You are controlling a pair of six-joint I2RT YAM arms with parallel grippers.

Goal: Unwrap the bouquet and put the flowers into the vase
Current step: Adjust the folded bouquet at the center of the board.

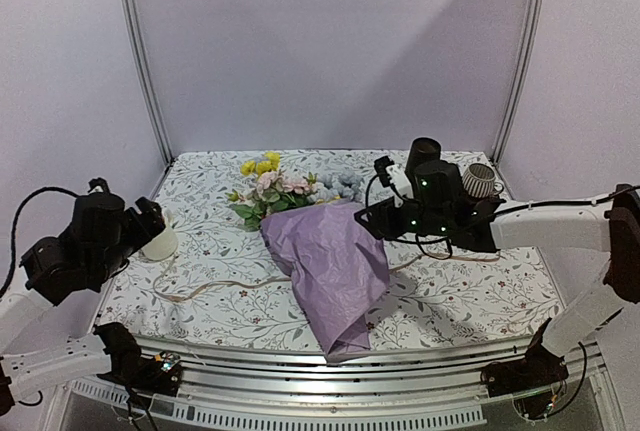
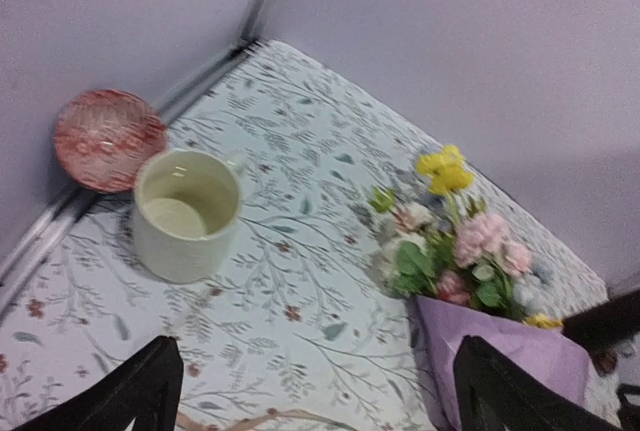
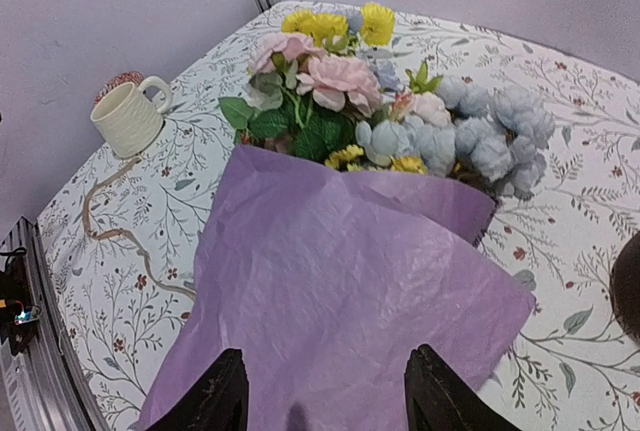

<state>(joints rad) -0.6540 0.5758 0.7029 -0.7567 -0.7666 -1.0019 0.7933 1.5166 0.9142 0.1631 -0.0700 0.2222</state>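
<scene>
Bouquet lies mid-frame in the top view, its raffia string loose at lower left, purple paper still round the stems. You're on the unwrapping: next, peel that paper off the flowers. Your right gripper hovers spread over the paper, pinching nothing; your left gripper gapes wide, empty. Vase, upper right, holds no flowers; the cream mug is empty.

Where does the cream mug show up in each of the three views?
Top external: cream mug on the left side, mid-height.
Left wrist: mug left of centre.
Right wrist: mug upper left.
Shared landmark: the yellow blooms.
</scene>
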